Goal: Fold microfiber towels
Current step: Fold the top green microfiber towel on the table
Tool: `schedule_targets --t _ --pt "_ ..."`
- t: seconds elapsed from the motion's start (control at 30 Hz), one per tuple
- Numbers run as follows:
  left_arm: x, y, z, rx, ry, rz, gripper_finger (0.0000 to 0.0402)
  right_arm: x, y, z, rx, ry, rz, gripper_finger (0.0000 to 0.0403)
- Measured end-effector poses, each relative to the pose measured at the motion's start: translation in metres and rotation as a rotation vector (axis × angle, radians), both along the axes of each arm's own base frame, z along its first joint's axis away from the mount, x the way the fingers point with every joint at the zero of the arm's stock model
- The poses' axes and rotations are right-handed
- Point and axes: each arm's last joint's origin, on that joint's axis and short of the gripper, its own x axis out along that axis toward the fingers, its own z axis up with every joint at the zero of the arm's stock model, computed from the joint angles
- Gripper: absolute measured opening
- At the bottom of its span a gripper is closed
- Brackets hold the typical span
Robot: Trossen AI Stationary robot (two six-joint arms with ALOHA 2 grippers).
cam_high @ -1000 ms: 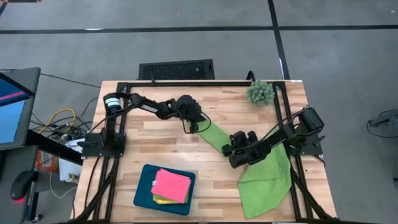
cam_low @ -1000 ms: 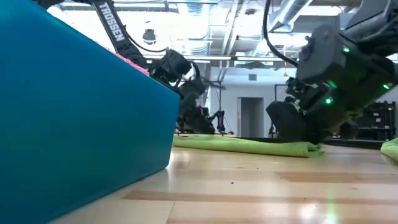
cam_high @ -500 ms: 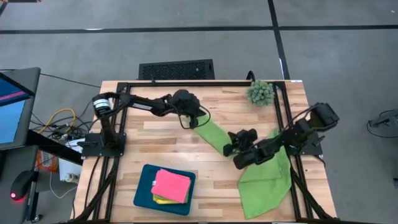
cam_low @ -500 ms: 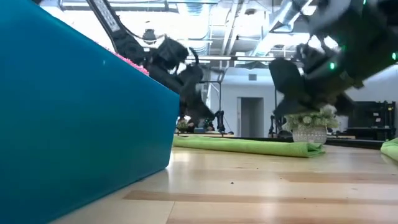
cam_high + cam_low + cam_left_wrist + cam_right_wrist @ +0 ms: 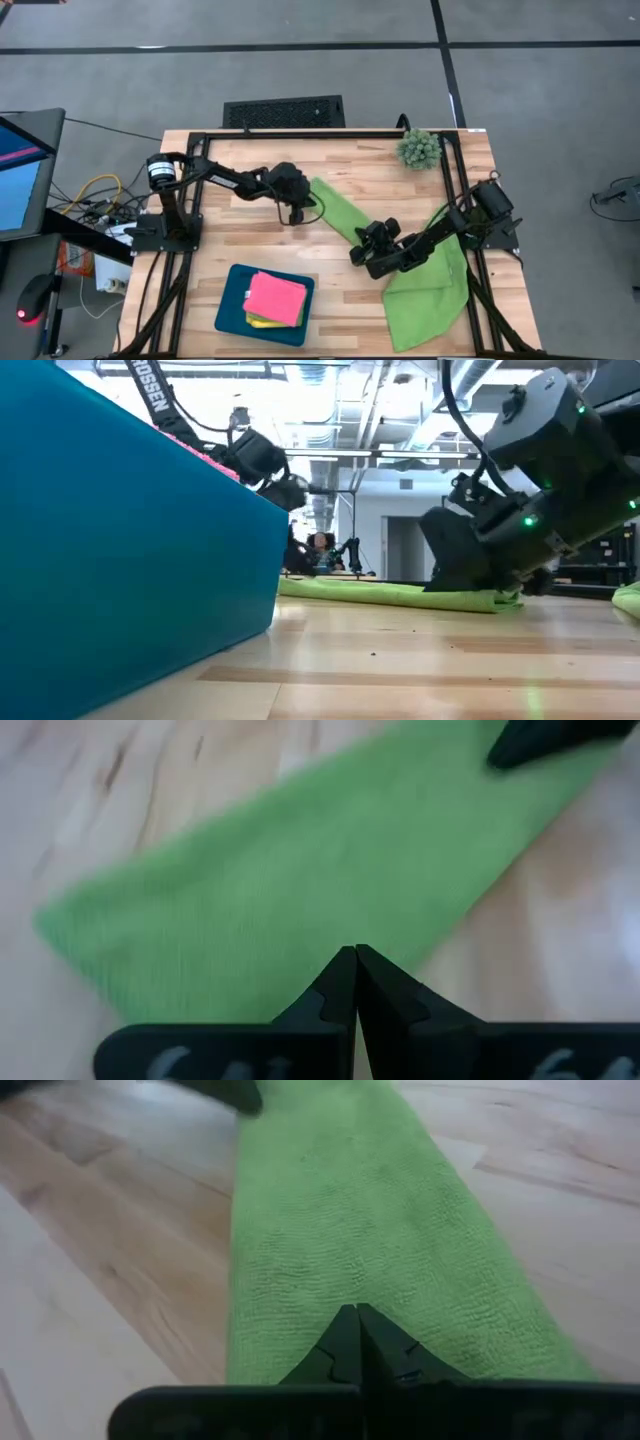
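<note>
A lime green towel (image 5: 338, 208), folded into a long strip, lies flat on the table, slanting from far left to near right; it also shows in the low view (image 5: 380, 593). My left gripper (image 5: 304, 194) is shut and empty, raised above the table beside the strip's far-left end (image 5: 90, 935). My right gripper (image 5: 362, 246) is shut and down at the strip's near-right end (image 5: 490, 598). A second green towel (image 5: 428, 290) lies spread at the near right. A pink towel (image 5: 277, 297) lies on a yellow one (image 5: 258, 322) in the tray. My right gripper has its shut fingertips (image 5: 358, 1330) low over the strip's near-right end (image 5: 400, 1310), slanting down and pointing along the strip toward the far left. In the low view it reaches down to the towel. Whether it pinches a layer cannot be told. The strip lies flat.
A dark teal tray (image 5: 232, 300) stands at the near left and fills the left of the low view (image 5: 120, 560). A small spiky plant (image 5: 419, 148) stands at the far right corner. Black frame rails run along the table's edges.
My left gripper has moved a little to the left and toward the near side, off the strip's far-left end. My right gripper rose off the strip's near-right end, then came down on it again, a little farther left. The strip has stayed flat.
</note>
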Motion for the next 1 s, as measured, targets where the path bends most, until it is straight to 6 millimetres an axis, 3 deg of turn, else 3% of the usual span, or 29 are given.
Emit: schedule_targets --t 0.17,0.27,0.37,0.43,0.57,0.7,0.83,1.0 --pt "-0.007 0.006 -0.016 0.011 0.044 0.035 0.0 -0.001 0.003 -0.001 0.009 -0.018 -0.01 0.001" --pt "-0.007 0.008 -0.018 -0.018 0.035 0.026 0.0 -0.002 0.001 0.016 -0.004 -0.039 0.0 0.0008" --pt "-0.007 0.009 -0.017 -0.023 0.03 0.031 0.0 0.013 0.002 0.049 -0.067 -0.13 0.06 0.0008" --pt "-0.006 0.009 -0.017 -0.018 0.03 0.034 0.0 0.022 -0.002 0.058 -0.13 -0.095 0.143 0.0009" --pt "-0.006 0.009 -0.017 -0.018 0.03 0.035 0.0 0.041 -0.014 0.052 -0.172 -0.035 0.223 0.0008" --pt "-0.006 0.009 -0.017 -0.019 0.032 0.036 0.0 0.048 -0.026 0.022 -0.136 0.028 0.198 0.0008" --pt "-0.006 0.009 -0.017 -0.013 0.032 0.031 0.0 0.05 -0.027 -0.003 -0.056 0.03 0.171 0.0007" --pt "-0.006 0.009 -0.017 -0.009 0.033 0.029 0.0 0.048 -0.023 0.0 -0.058 0.038 0.187 0.0006"
